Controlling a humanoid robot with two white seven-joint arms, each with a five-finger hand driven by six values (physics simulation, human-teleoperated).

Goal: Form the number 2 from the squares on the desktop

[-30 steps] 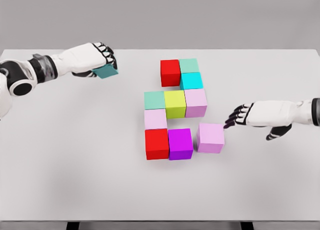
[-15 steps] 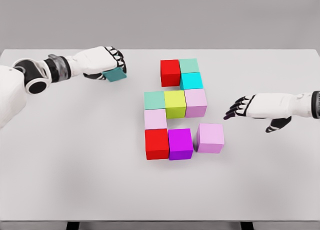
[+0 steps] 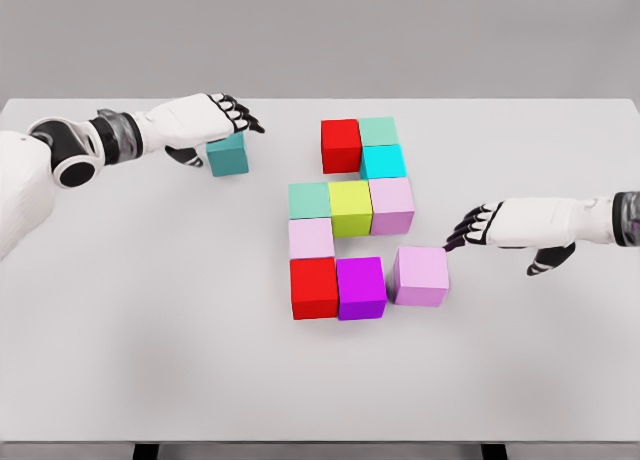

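We read the near row as the weak point of the figure. The pink cube (image 3: pixel 420 275) at the near right end stands beside the purple cube (image 3: pixel 361 287) but slightly apart from it and turned a little off square, so the foot of the 2 is not yet closed. The red cube (image 3: pixel 314 287), the pale pink cube (image 3: pixel 311 238), the mint cube (image 3: pixel 309 200), the yellow-green cube (image 3: pixel 350 207) and the lilac cube (image 3: pixel 391 204) sit tight together, with the cyan cube (image 3: pixel 383 162), a far mint cube (image 3: pixel 378 131) and a far red cube (image 3: pixel 341 145) above them.

Our right hand (image 3: pixel 497 227) holds nothing, its fingers stretched towards the pink cube, tips just beside its far right corner. A push from that corner could spin the cube further or drive it into the purple one and shift the whole row.

The teal cube (image 3: pixel 228 155) rests on the table (image 3: pixel 150 310), well apart to the far left. Our left hand (image 3: pixel 200 123) hangs over it with fingers loosened; we cannot tell whether they touch it. Dragging it along could nudge the top of the figure.
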